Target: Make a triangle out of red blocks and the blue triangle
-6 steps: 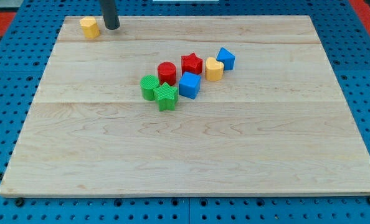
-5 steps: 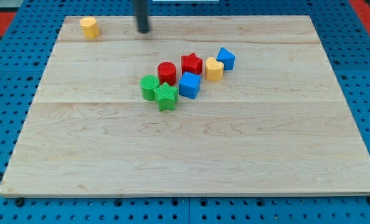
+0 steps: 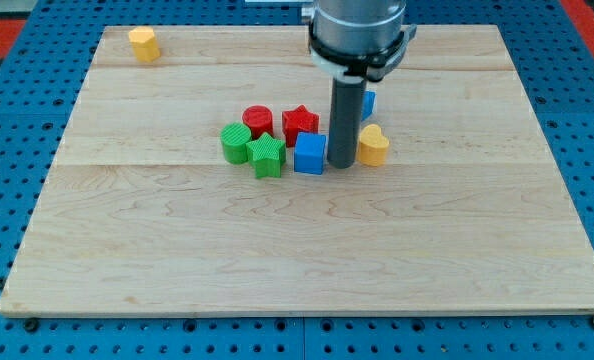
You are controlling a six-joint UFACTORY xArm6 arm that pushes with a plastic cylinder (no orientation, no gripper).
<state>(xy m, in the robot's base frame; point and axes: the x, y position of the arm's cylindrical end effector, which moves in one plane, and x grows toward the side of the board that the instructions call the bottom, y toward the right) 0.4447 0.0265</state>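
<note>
1. My tip [image 3: 341,165] rests between blue cube [image 3: 309,153] and yellow block [image 3: 373,145]; end effector is a bare rod, nothing gripped.
2. Red cylinder [image 3: 258,120] and red star [image 3: 300,123] sit mid-worktop; blue block [image 3: 368,101], probably the triangle, mostly hidden behind rod.
3. Triangle not formed.

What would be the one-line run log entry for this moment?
my tip: between blue cube and yellow block | red cylinder, red star: side by side | triangle: not formed

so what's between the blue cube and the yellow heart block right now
My tip stands between the blue cube and the yellow heart block, close beside the cube, as the camera view shows.
</note>
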